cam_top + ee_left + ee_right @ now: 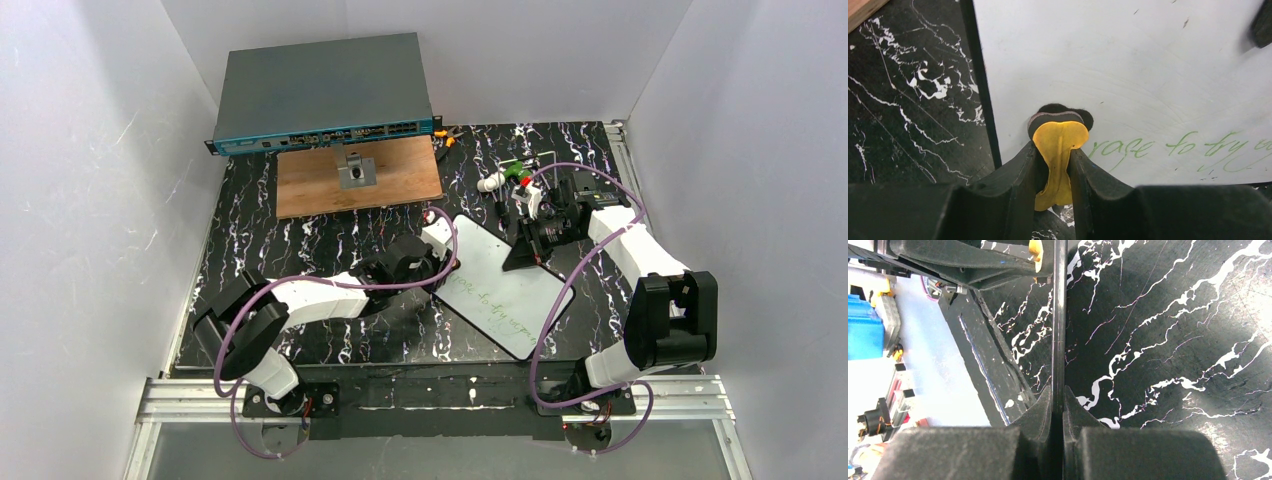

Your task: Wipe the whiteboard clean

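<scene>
Top view: small glossy white rectangular whiteboard (505, 290) lay askew mid-bench on the black marbled bench (300, 250), nearer its near edge.

Left wrist: left gripper (1053, 151) stood narrowly parted, clamped on a yellow felt-backed eraser (1060, 136). Felt pressed on the board by its left edge, beside green handwriting (1198, 146).

Right wrist: right gripper (1058, 396) fully closed, pinching the board's thin dark rim (1059, 315).
</scene>
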Available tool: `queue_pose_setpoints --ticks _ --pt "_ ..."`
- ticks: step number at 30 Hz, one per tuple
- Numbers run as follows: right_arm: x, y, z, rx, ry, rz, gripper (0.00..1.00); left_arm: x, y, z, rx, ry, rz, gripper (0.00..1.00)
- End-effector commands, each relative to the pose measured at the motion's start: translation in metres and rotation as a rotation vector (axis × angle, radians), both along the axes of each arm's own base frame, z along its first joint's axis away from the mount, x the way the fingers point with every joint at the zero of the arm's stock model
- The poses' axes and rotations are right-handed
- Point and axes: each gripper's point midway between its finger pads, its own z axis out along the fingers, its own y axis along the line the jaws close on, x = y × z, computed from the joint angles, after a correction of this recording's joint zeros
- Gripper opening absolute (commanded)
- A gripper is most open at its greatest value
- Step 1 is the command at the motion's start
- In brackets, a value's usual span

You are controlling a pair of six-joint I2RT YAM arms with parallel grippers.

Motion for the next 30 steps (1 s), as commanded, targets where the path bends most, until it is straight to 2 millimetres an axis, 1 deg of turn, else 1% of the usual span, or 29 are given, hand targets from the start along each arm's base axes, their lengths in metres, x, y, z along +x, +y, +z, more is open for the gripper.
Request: queue_pose_setpoints --ticks 1,3,5,8,13,16,18,20,22,26,30 --pt "0.004 0.013 0.024 0.098 -0.065 0.051 0.01 0.001 0.027 -0.016 0.04 0.038 0.083 0.0" --pt "0.004 0.014 0.024 0.099 -0.064 0.052 0.01 0.001 0.033 -0.023 0.044 0.049 0.098 0.0" --pt "0.004 0.014 0.023 0.101 -0.06 0.052 0.01 0.006 0.038 -0.025 0.051 0.059 0.113 0.0" --pt "0.004 0.014 0.023 0.1 -0.059 0.053 0.01 0.02 0.038 -0.013 0.027 0.055 0.123 0.0" --pt "0.005 0.013 0.023 0.098 -0.063 0.054 0.01 0.038 0.026 0.011 0.0 0.03 0.086 0.0" --pt "0.005 0.013 0.022 0.097 -0.063 0.055 0.01 0.041 0.021 0.015 0.007 0.031 0.064 0.0" --pt "0.005 0.013 0.022 0.097 -0.062 0.055 0.01 0.04 0.019 0.012 0.009 0.037 0.057 0.0" --pt "0.005 0.013 0.023 0.097 -0.064 0.056 0.01 0.032 0.017 0.006 -0.002 0.064 0.026 0.0" --pt "0.005 0.013 0.022 0.096 -0.063 0.056 0.01 0.026 0.018 -0.001 -0.01 0.082 0.017 0.0" --pt "0.006 0.013 0.021 0.093 -0.063 0.055 0.01 0.007 0.026 -0.022 -0.014 0.125 0.005 0.0" --pt "0.005 0.013 0.02 0.089 -0.058 0.054 0.01 -0.009 0.034 -0.041 0.02 0.147 0.0 0.0"
